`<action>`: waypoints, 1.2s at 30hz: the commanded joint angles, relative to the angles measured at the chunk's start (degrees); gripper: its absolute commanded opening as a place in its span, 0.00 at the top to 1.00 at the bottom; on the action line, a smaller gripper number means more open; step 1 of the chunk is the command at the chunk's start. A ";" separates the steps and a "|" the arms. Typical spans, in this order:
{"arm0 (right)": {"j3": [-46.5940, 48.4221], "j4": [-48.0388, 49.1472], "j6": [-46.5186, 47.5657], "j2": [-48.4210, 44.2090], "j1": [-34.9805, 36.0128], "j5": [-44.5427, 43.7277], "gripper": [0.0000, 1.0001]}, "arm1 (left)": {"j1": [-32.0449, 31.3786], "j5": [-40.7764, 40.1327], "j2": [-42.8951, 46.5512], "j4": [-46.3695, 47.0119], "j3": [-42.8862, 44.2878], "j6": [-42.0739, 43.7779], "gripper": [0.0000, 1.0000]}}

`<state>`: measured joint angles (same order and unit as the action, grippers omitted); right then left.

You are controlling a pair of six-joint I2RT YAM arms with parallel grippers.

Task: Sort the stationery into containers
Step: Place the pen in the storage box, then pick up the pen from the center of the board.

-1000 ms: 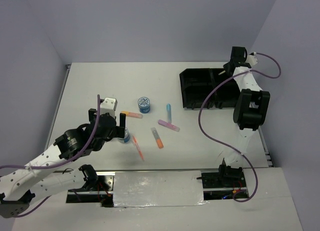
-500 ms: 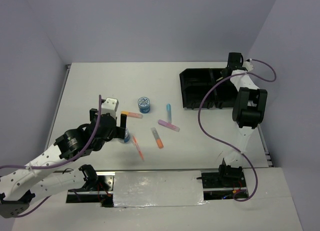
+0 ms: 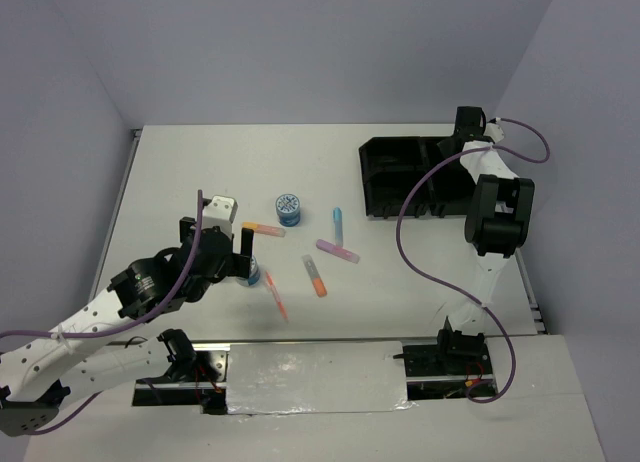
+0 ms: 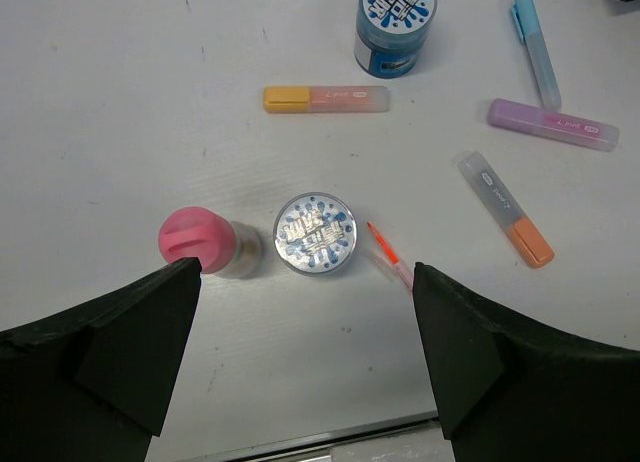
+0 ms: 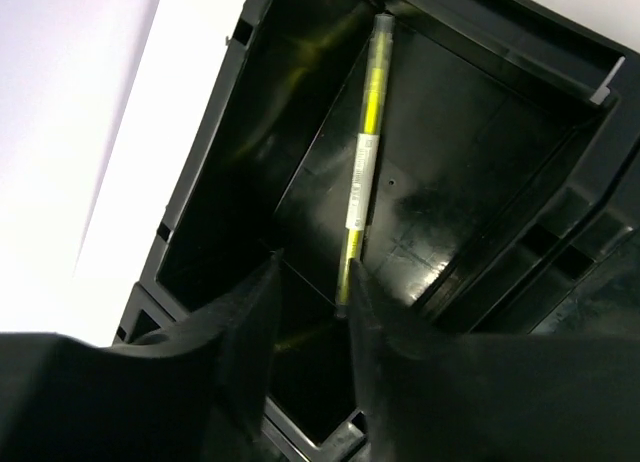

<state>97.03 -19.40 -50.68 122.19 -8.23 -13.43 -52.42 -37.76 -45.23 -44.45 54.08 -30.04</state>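
At the tabletop's far right corner, the right gripper (image 5: 312, 282) stands narrowly parted over the black tray (image 5: 200, 162); the yellow pen (image 5: 362, 172) lies in a compartment; toward the near edge, the left gripper (image 4: 305, 270) gapes wide above the pink-capped bottle (image 4: 200, 242) and blue tub (image 4: 315, 233).

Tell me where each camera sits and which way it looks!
Top external: above and behind the arm bases, looking down on the table; the left arm and right arm show.
Left wrist: on the left arm, looking down at a pink-capped bottle, a blue tub and pens; its open fingers show.
Right wrist: on the right arm, looking into the black tray at a yellow pen; its fingers show.
Shared: top and left wrist both see the purple pen; top and right wrist, the tray.
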 commanded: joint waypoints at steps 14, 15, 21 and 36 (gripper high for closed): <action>-2.10 7.69 7.69 -11.87 2.25 7.69 0.26 | 3.11 -2.23 -1.17 1.12 1.02 -1.42 0.01; -2.90 10.06 8.48 -12.85 2.43 8.59 0.14 | 4.34 -2.41 -1.35 0.77 1.20 -1.60 0.01; -5.45 10.62 17.60 -20.49 10.05 5.80 0.08 | 7.68 -5.74 -2.84 -1.34 2.25 -4.76 0.01; -22.59 -6.44 29.77 -33.43 63.32 -3.17 0.23 | 12.79 -20.77 5.58 -12.50 4.71 -19.42 0.01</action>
<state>77.03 -21.89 -19.14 89.45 50.46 -11.38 -40.12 -52.29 -41.85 -53.47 56.31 -43.88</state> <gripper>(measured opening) 0.787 0.993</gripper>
